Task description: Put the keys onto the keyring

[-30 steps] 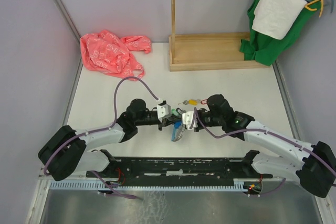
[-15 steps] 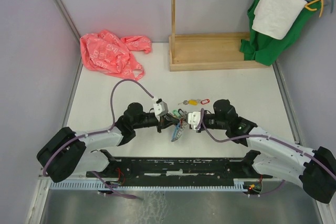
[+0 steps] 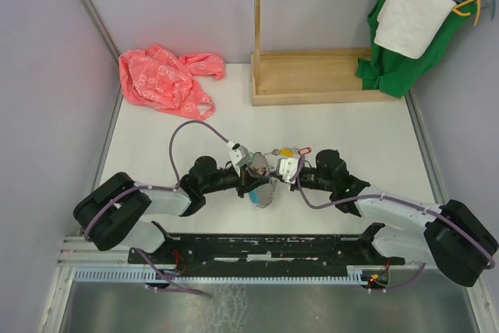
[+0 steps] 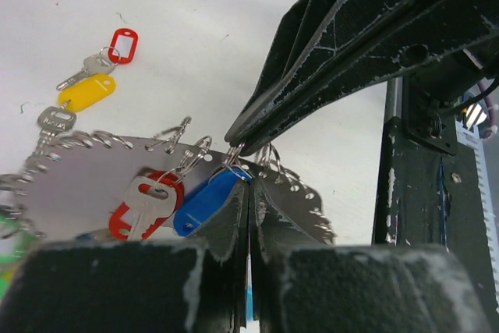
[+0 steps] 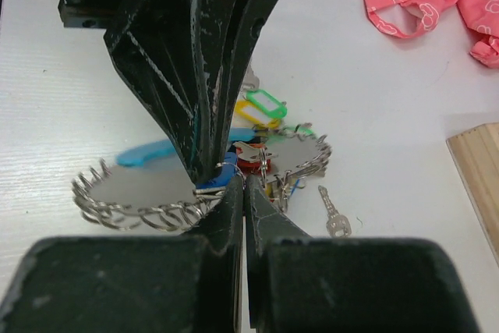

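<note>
The keyring (image 3: 265, 190) hangs off the table between my two grippers. Its grey beaded metal (image 4: 109, 143) and light-blue sleeve (image 5: 148, 152) form a wide loop. A blue-tagged key (image 4: 204, 202) and a red-tagged key (image 4: 144, 207) hang on it, with a green tag (image 5: 263, 105) further along. My left gripper (image 4: 248, 193) is shut on the loop beside the blue tag. My right gripper (image 5: 243, 181) is shut on the beaded part, tip to tip with the left. A yellow-tagged key (image 3: 287, 150) and a red-tagged key (image 3: 304, 148) lie on the table just beyond.
A pink plastic bag (image 3: 164, 77) lies at the back left. A wooden stand (image 3: 312, 76) sits at the back centre, with a green cloth and white towel (image 3: 409, 13) on hangers to its right. One key (image 5: 335, 214) lies beside the loop.
Both grippers have moved a little lower. The keyring now hangs more spread out beneath them. Both stay shut.
</note>
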